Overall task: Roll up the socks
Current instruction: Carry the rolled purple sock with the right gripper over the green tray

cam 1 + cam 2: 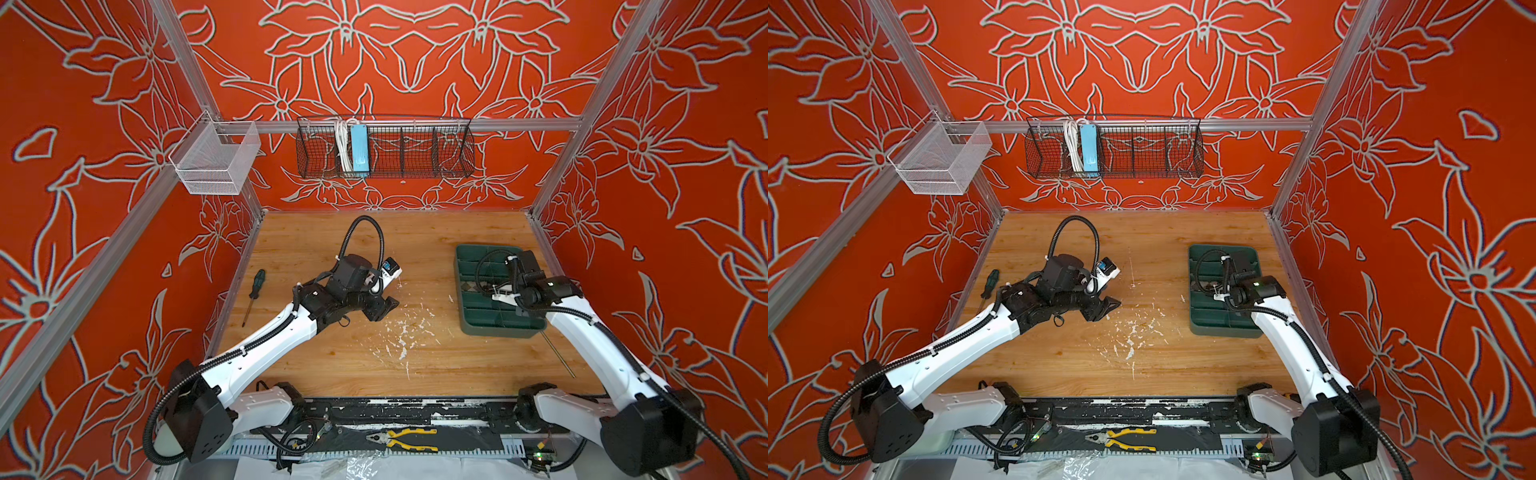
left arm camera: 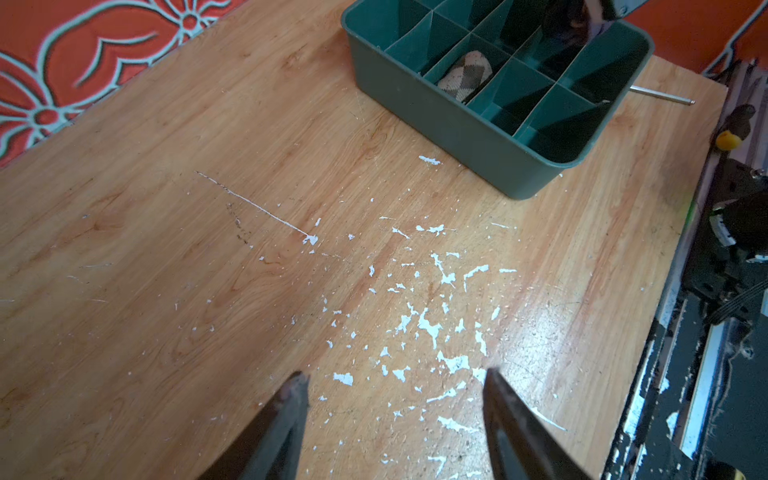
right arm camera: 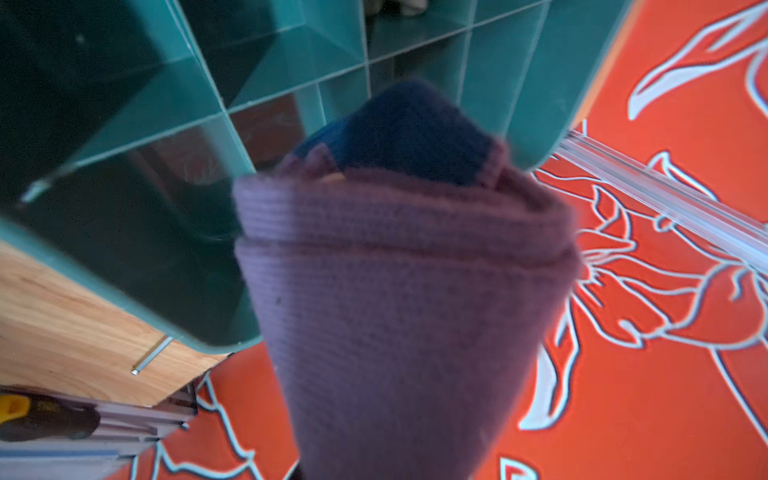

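Note:
A rolled purple sock with a dark blue end fills the right wrist view. My right gripper is shut on it above the green divided tray; its fingers are hidden behind the roll. A rolled beige sock with brown diamonds lies in one middle compartment of the tray, and a bit of it shows in a top view. My left gripper hangs open and empty over the bare wood left of the tray, seen in both top views.
A green-handled screwdriver lies near the table's left edge. A thin metal rod lies by the tray's near right corner. Yellow pliers rest on the front rail. A black wire basket and a white mesh basket hang on the walls.

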